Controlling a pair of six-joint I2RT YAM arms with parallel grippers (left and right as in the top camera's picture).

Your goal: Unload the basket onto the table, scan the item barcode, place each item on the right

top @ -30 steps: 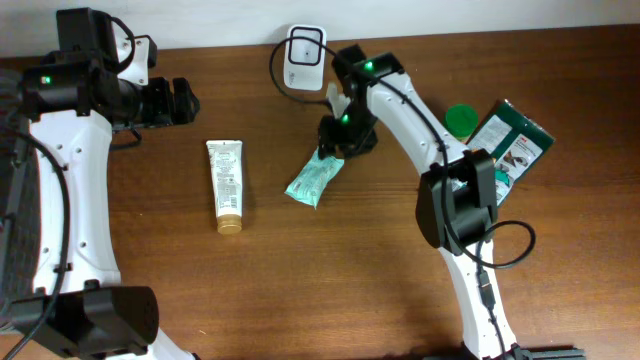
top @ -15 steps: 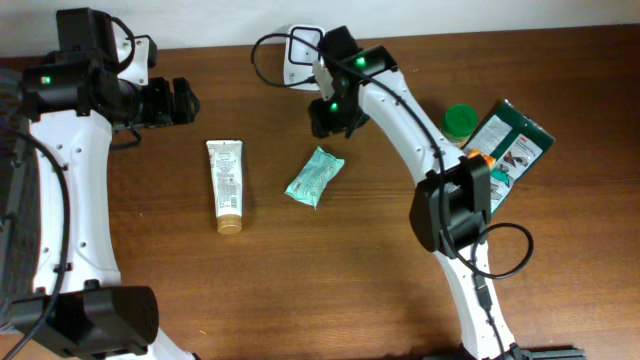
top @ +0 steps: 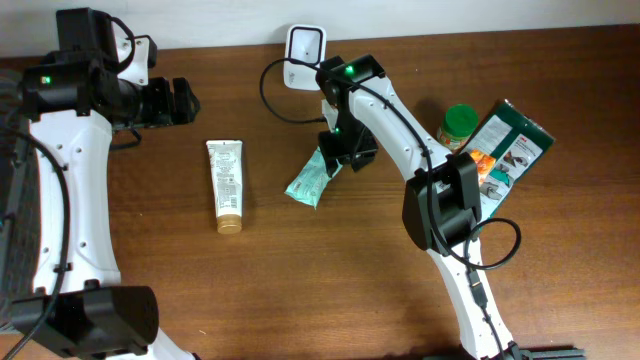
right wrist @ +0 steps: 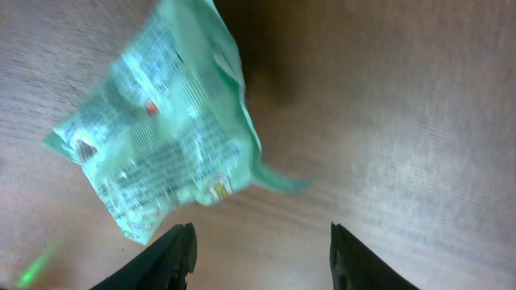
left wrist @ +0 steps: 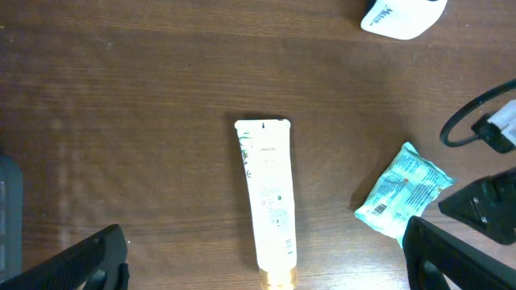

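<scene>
A teal packet (top: 312,180) lies flat on the wooden table, printed side up; it also shows in the right wrist view (right wrist: 161,153) and the left wrist view (left wrist: 403,189). My right gripper (top: 340,150) hovers just beyond the packet's upper right end, open, with only bare wood between its fingers (right wrist: 173,258). The white scanner (top: 305,45) stands at the table's back edge. A white tube (top: 225,185) with a gold cap lies to the left. My left gripper (top: 185,100) stands wide open, high above the tube (left wrist: 270,201).
A green-lidded jar (top: 458,125) and a dark green box (top: 510,140) sit at the right, close to the right arm's elbow. The right arm's own black cable (top: 275,85) loops beside it. A grey bin edge (left wrist: 6,209) shows at far left.
The right gripper rose from the packet toward the scanner without it, then came back down beside the packet's upper end. Its jaws narrowed slightly. Left arm unmoved.
</scene>
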